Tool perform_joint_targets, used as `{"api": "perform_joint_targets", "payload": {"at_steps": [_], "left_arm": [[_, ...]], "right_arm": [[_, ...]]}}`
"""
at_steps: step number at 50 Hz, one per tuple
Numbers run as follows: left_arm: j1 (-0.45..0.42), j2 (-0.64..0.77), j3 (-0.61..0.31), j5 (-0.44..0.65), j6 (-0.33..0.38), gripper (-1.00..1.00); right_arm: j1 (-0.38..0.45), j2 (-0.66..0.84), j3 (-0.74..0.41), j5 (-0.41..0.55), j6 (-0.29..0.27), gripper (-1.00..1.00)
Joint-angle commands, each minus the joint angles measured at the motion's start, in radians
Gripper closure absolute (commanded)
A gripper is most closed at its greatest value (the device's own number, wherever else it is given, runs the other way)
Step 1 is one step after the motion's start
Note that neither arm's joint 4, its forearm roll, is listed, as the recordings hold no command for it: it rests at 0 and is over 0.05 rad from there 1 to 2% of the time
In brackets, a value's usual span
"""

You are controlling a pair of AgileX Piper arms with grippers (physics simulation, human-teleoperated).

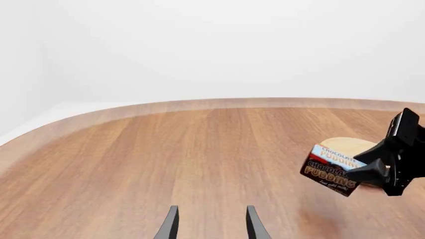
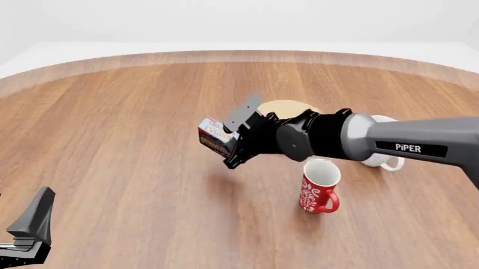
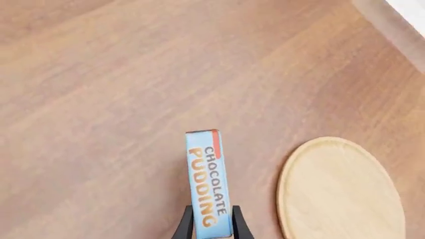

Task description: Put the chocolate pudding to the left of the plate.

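The chocolate pudding, a dark-brown box with a light-blue band, hangs above the wooden table just left of the plate, a light-wood disc. My right gripper is shut on the box's end. In the right wrist view the box sticks out from between the fingers, with the plate beside it. In the left wrist view my left gripper is open and empty, low over bare table; the box and plate show far off.
A red patterned mug stands in front of the right arm. A white mug is partly hidden behind that arm. My left gripper sits at the near left corner. The table's curved far edge runs across the back.
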Motion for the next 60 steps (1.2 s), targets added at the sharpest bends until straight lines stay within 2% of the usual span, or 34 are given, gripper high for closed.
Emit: {"api": "perform_joint_targets", "payload": {"at_steps": [1, 17, 27, 35, 47, 60], "left_arm": [[0.0, 0.0, 0.0, 0.0, 0.0, -1.0], [0.0, 0.0, 0.0, 0.0, 0.0, -1.0], [0.0, 0.0, 0.0, 0.0, 0.0, -1.0], [0.0, 0.0, 0.0, 0.0, 0.0, -1.0], [0.0, 0.0, 0.0, 0.0, 0.0, -1.0], [0.0, 0.0, 0.0, 0.0, 0.0, -1.0]], "right_arm": [[-0.018, 0.018, -0.127, 0.099, -0.03, 1.0], [-0.043, 0.161, -0.39, 0.218, -0.069, 1.0], [-0.059, 0.271, -0.551, 0.277, -0.063, 1.0], [-0.092, 0.384, -0.722, 0.347, -0.071, 1.0], [-0.117, 0.495, -0.886, 0.424, -0.079, 1.0], [-0.129, 0.616, -1.113, 0.588, -0.099, 1.0]]}}
